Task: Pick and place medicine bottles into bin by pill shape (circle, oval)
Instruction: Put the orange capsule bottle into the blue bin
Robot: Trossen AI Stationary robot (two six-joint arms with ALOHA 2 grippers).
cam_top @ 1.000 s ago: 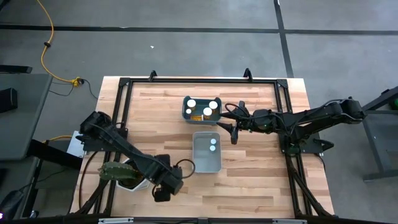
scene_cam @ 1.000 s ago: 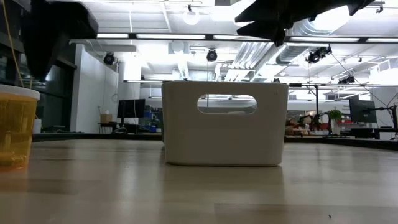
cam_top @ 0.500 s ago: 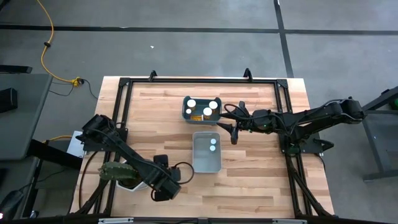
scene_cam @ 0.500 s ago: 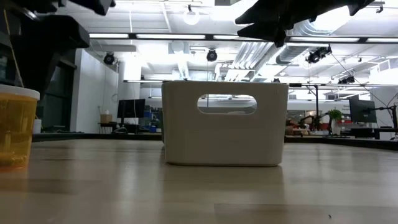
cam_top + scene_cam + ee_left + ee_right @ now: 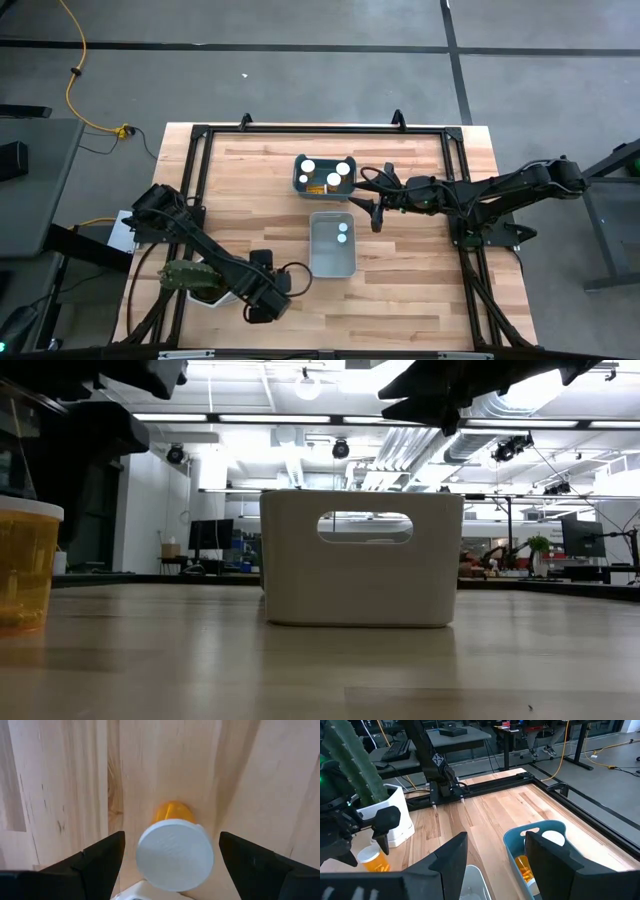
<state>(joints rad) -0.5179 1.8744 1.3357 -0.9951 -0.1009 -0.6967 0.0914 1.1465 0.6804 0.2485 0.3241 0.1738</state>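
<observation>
An amber medicine bottle (image 5: 174, 851) with a white round cap stands upright on the wooden table near its front edge; it also shows in the low view (image 5: 24, 565) and the right wrist view (image 5: 372, 858). My left gripper (image 5: 170, 839) is open above it, pointing down, one finger on either side, not touching; in the high view (image 5: 258, 308) it hides the bottle. My right gripper (image 5: 376, 217) is open and empty, hovering by the right side of the two bins. The blue bin (image 5: 300, 183) holds several white-capped bottles. The white bin (image 5: 333, 262) holds small pale-capped bottles (image 5: 342, 232).
A white pot with a cactus (image 5: 196, 281) stands at the table's front left, close beside my left arm. The white bin (image 5: 360, 557) stands mid-table, with the blue bin (image 5: 540, 840) just behind it. A black frame (image 5: 320, 128) runs round the table.
My left gripper has moved down a little, staying above the amber bottle. The bottle has stayed in place.
</observation>
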